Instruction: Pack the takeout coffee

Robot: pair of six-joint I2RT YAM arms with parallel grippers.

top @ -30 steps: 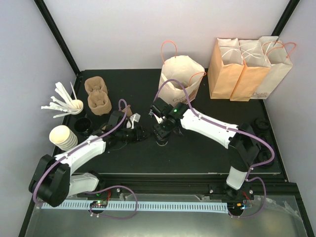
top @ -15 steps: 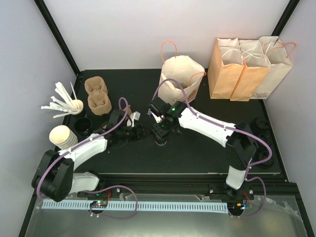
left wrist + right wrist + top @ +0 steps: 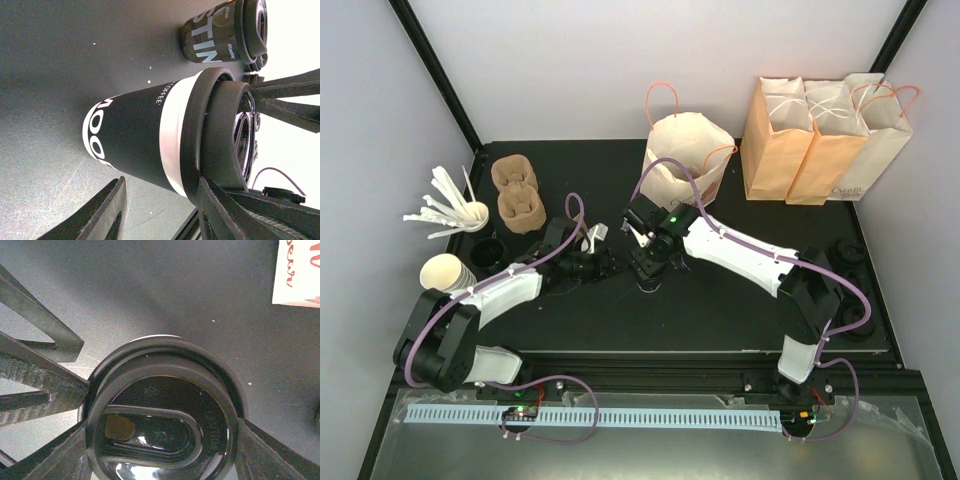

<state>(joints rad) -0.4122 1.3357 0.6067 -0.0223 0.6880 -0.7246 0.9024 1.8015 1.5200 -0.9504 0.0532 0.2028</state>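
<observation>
Black table (image 3: 740, 300) – right gripper (image 3: 162, 450) pinches takeout coffee (image 3: 135, 140); left gripper (image 3: 161, 182), spread, alone sees second cup (image 3: 215, 35).

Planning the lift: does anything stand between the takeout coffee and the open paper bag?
Nothing visible does, though the right arm hides part of that stretch. The open paper bag stands just behind the takeout coffee.

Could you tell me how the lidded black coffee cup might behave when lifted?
The coffee cup looks paper-walled, so it would probably dent under a hard squeeze. It stands tall on a narrower base, so a sideways push might tip it. Its plastic lid looks smooth, perhaps slippery.
</observation>
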